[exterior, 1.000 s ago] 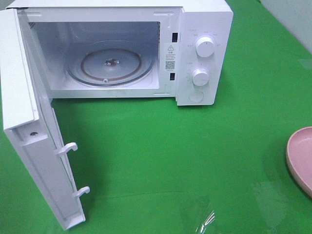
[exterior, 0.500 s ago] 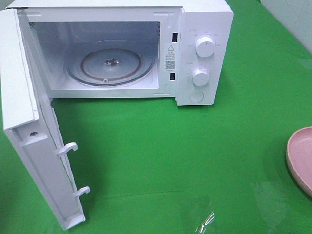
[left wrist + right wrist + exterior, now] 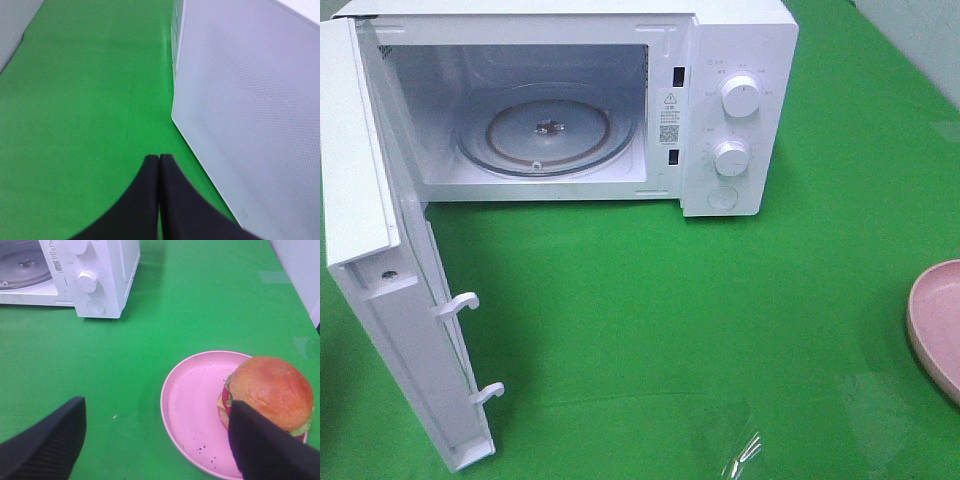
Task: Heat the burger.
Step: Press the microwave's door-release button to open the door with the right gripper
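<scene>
The burger (image 3: 267, 392) sits on the right side of the pink plate (image 3: 192, 410), lower right of the right wrist view. The right gripper (image 3: 155, 440) hangs wide open, empty. The left gripper (image 3: 159, 165) is pressed shut on nothing (beside the microwave door (image 3: 250, 115)). The microwave (image 3: 720, 100) stands open, upper left of the high view.

The microwave (image 3: 720, 100) is set at the rear of the bench (image 3: 720, 330), with its door (image 3: 390, 290) swung out toward the front on the left side and its turntable (image 3: 545, 135) lying inside the cavity; the two knobs (image 3: 741, 97) are placed one above the other on the panel right of the cavity. The plate (image 3: 935, 325) is placed at the bench's right edge, well apart from the microwave and nearer the front. The burger (image 3: 267, 392) is seated on the plate toward one side, the remainder of the plate's surface being left bare.
</scene>
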You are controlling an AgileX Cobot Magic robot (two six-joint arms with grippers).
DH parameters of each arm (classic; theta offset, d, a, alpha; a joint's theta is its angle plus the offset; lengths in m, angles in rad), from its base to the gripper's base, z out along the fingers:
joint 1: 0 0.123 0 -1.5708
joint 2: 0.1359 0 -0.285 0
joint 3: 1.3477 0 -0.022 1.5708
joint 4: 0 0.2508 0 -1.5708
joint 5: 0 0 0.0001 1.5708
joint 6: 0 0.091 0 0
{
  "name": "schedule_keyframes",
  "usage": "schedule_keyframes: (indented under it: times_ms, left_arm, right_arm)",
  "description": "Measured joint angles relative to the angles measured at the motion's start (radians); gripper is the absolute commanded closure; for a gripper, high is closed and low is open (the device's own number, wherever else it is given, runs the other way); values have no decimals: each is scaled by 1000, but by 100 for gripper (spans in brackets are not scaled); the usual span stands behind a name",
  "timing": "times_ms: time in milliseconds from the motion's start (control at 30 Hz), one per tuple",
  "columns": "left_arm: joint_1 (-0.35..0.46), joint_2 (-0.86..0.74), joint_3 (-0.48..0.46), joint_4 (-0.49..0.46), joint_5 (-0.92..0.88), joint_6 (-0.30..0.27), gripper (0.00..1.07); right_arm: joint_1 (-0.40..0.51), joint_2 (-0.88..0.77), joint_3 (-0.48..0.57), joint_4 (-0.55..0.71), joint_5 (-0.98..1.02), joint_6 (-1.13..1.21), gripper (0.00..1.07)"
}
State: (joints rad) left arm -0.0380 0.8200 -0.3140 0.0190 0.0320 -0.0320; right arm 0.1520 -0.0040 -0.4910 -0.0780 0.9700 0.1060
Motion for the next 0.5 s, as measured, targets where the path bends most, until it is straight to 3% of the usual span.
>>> schedule_keyframes:
  times_ms: [133,300,433,500]
  left_arm:
    - [0,155,31,20,-290,0,107]
    - [0,245,33,53,-419,-3,107]
    - [0,396,33,161,-595,-81,107]
    - [0,418,33,182,-621,-91,107]
  right_arm:
    - [0,0,0,0,0,0,31]
    - [0,0,0,0,0,0,31]
    - [0,0,0,0,0,0,31]
    - [0,0,0,0,0,0,31]
